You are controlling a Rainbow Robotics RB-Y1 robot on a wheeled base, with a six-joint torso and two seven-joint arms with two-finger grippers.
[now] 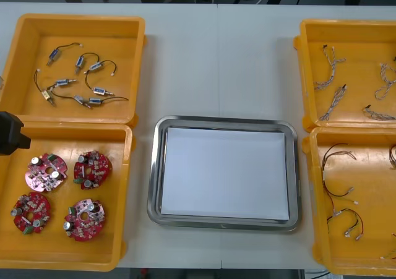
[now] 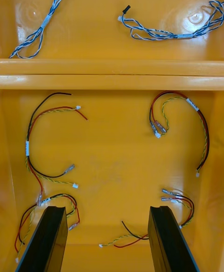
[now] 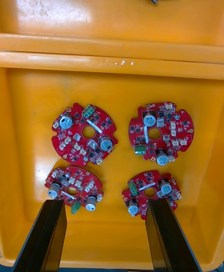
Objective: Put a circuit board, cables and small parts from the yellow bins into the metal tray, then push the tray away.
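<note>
Several round red circuit boards (image 3: 84, 134) lie in the near left yellow bin (image 1: 117, 161). My left gripper (image 3: 105, 239) hangs open above them, its fingers either side of the two nearest boards and touching none. A black part of the left arm (image 1: 9, 133) shows at the table's left edge. My right gripper (image 2: 107, 241) stands open over the near right yellow bin (image 1: 371, 137), above red and yellow cables (image 2: 46, 160). The metal tray (image 1: 156, 174), white inside, sits between the bins with nothing in it.
The far left bin (image 1: 139, 62) holds small metal parts (image 1: 99, 93) with black cables. Twisted blue and white cables (image 1: 331, 62) lie in the far right bin (image 1: 303, 75). Bare table runs beyond the tray to the far edge.
</note>
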